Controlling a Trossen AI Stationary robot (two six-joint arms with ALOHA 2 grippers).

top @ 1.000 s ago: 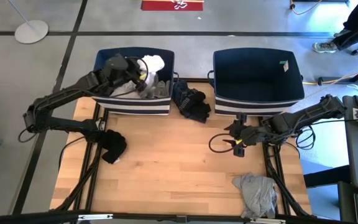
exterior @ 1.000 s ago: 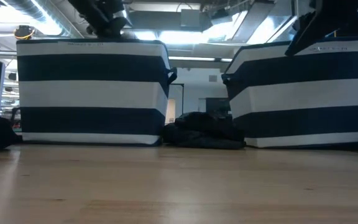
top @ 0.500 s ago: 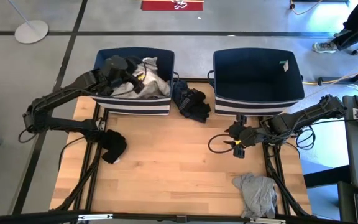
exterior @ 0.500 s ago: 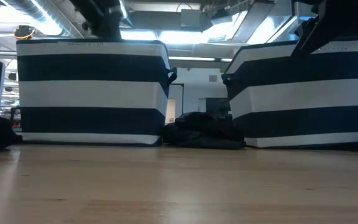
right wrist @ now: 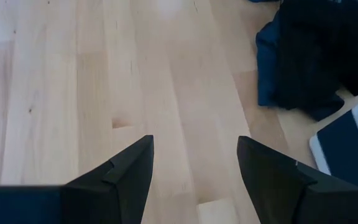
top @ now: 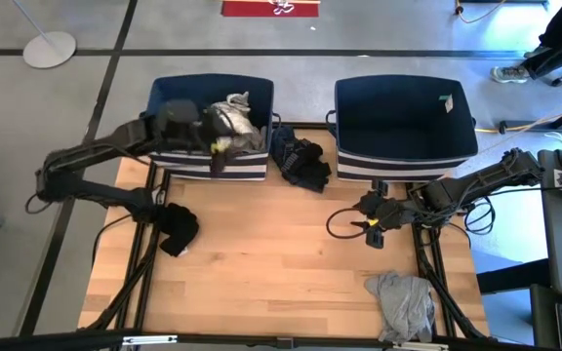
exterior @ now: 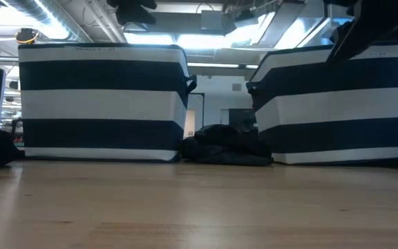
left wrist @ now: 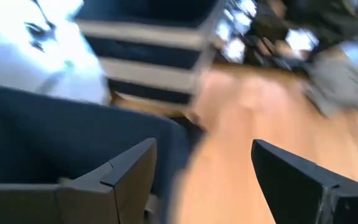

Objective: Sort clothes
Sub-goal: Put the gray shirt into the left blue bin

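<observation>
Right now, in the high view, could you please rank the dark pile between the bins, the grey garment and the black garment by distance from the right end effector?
From the right end effector, open above bare table:
1. Dark pile, between the two bins.
2. Grey garment, at the near right corner; only slightly farther.
3. Black garment, at the left edge, clearly farthest.

- Two bins at table's [top: 261, 263] far edge: left bin [top: 208, 166], right bin [top: 405, 161].
- Garments [top: 230, 122] in left bin.
- One garment [top: 301, 161] between bins.
- Another [top: 177, 226] at left edge, another [top: 405, 302] at near right corner.
- Left gripper [top: 215, 151] over left bin's front wall; right gripper [top: 367, 216] before right bin.
</observation>
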